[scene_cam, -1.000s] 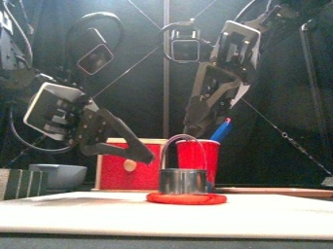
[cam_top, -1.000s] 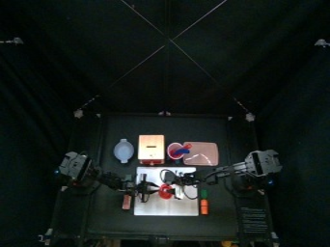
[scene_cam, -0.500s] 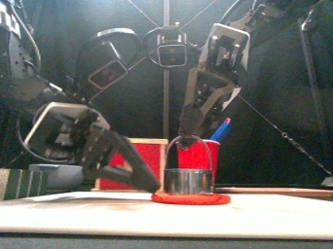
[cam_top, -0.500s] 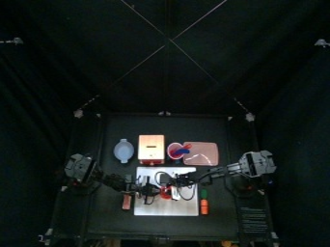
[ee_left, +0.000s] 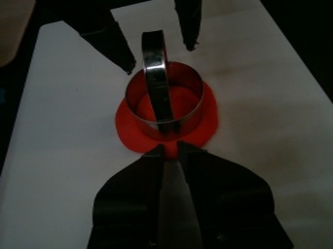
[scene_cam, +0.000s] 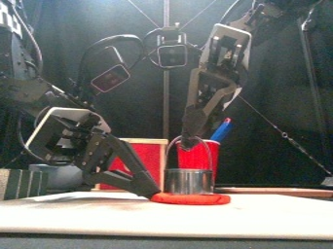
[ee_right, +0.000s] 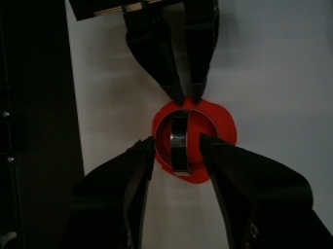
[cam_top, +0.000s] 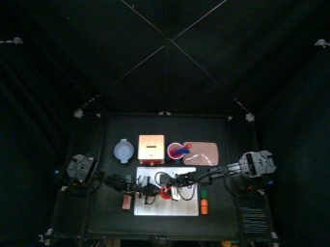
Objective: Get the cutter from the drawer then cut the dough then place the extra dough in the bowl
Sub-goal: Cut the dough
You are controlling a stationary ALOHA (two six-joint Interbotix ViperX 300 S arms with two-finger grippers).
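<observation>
A white cutting board (scene_cam: 78, 212) lies at the front of a black desk (cam_top: 110, 125). On the board sits a flat red disc of dough (scene_cam: 192, 199), and a round metal cutter (scene_cam: 189, 181) stands pressed into its middle, its flat metal handle arching upward. The left gripper (ee_left: 173, 154) reaches in low from the left, and its jaws are clenched to a narrow tip on the rim of the dough, outside the cutter. The right gripper (scene_cam: 192, 134) hangs down from above. Its jaws are spread apart, one on each side of the top of the cutter's handle, and are not pressed against it. Behind the board stand a red cup (scene_cam: 200, 156) holding a blue toy knife (scene_cam: 219, 129), a pale wooden box (scene_cam: 134, 160) with a red drawer front, and, farther left, a blue-grey bowl (scene_cam: 53, 175). A pink tray (cam_top: 196, 152) lies to the right of the box.
</observation>
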